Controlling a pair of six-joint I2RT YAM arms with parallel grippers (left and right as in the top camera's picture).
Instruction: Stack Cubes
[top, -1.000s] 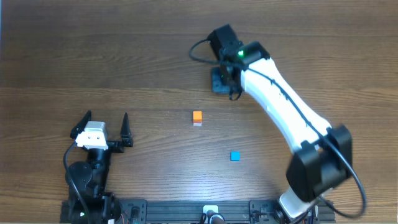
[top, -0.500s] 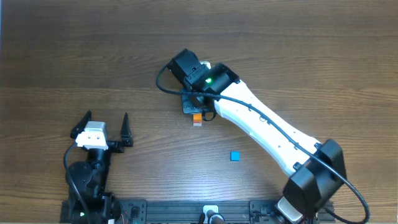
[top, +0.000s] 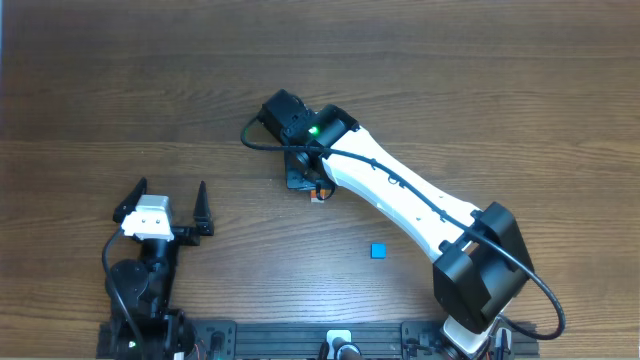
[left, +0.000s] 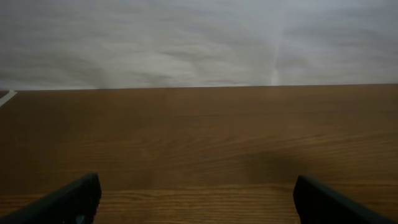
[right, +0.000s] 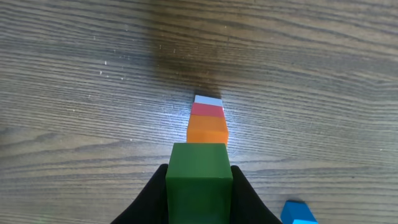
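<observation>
The right gripper (right: 199, 186) is clamped on the green cube (right: 199, 163), one finger on each of two opposite side faces, the jaws parted only by the cube's width; gripping by the sides leaves the bottom face free to seat on whatever lies beneath. It holds the cube over the stack (right: 207, 118) near the middle of the table (top: 500, 100), where an orange cube (right: 207, 130) tops a red cube (right: 207, 110) and a pale cube (right: 208, 99). The green cube's edges look roughly square with the orange one's, probably so that it lands flush; whether the two faces touch yet, I cannot tell. The blue cube (top: 377, 250) lies alone on the wood, nearer the bases and to the right of the stack, well apart from it; it is likely left there as a later piece. The left gripper (top: 171, 186) sits at the near left, well apart from all the cubes, its jaws spread wide with nothing between them; parked so, it keeps out of the right arm's way.
</observation>
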